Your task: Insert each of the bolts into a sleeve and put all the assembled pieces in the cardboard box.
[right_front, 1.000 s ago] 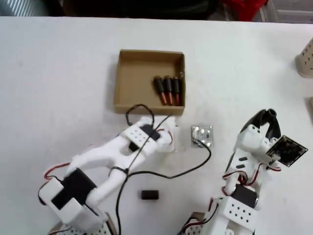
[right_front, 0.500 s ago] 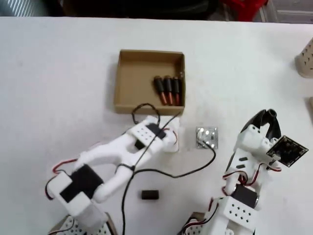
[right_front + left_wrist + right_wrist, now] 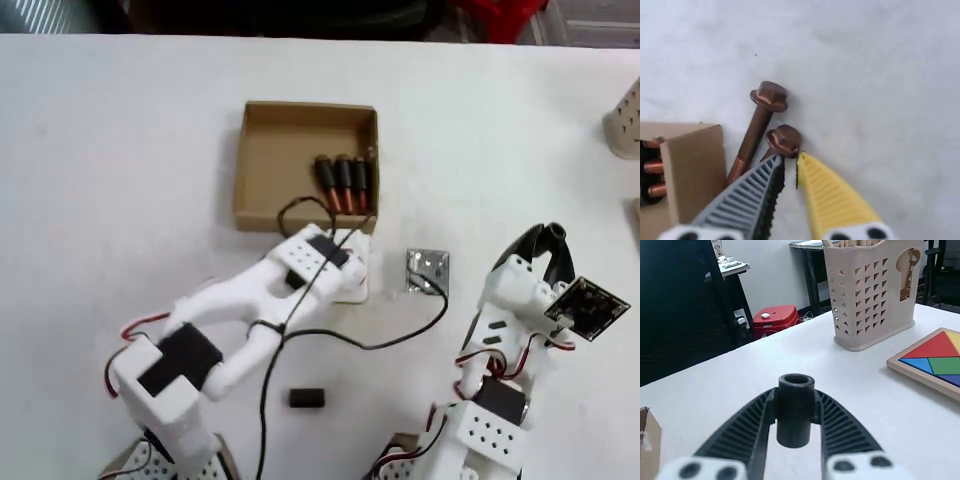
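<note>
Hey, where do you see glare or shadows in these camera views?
High view: the shiny square plate throws bright glints. Left wrist view: the two loose bolts cast soft shadows on the white table. Right wrist view: the sleeve has a dark, shaded bore.

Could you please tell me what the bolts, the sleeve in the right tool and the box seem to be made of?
The bolts look like copper-toned metal, with a dull sheen on their hex heads. The sleeve in the right tool looks like matte black plastic or rubber, unclear which. The box is plain brown cardboard, with raw-cut edges.
</note>
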Motion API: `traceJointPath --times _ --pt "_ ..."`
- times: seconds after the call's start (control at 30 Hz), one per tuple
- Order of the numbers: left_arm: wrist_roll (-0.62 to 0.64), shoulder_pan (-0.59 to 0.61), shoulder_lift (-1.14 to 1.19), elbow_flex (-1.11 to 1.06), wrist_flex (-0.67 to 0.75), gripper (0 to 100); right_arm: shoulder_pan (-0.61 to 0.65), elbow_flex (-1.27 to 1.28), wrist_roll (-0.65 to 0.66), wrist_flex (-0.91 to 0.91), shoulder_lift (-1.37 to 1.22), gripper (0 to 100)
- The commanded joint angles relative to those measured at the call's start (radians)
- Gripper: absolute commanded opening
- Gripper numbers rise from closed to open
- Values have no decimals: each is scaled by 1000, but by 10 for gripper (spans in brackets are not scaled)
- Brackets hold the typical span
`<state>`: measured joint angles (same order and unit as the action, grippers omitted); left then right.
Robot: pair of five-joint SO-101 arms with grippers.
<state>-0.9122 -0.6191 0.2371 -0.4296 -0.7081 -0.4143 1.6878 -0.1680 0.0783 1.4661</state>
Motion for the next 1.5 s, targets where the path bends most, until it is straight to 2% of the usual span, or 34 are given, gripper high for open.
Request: traceJointPath --times 0.0,0.1,0.2,0.47,0.63,0.73,0.87,1.03,1.2,1.47 --pt "-5 4 -85 -66 8 18 -5 8 -5 -2 13 17" --pt "-2 -27 -170 -157 8 18 -5 8 -5 -2 13 17" --pt "60 -61 -265 -253 28 18 -5 8 -5 -2 13 17" --pt "193 -8 -509 -414 267 25 21 8 -5 19 16 17" --pt "198 61 -489 -442 393 201 28 8 -5 31 19 17" --pt "192 74 -375 -368 416 182 31 8 -5 31 19 17" --pt "169 76 -145 -163 350 155 33 8 -5 31 19 17" --pt "75 70 15 55 118 154 33 8 -5 31 19 17" --pt "11 24 15 60 12 145 33 8 -5 33 19 17" --pt "2 -25 15 61 -2 129 33 8 -5 33 19 17"
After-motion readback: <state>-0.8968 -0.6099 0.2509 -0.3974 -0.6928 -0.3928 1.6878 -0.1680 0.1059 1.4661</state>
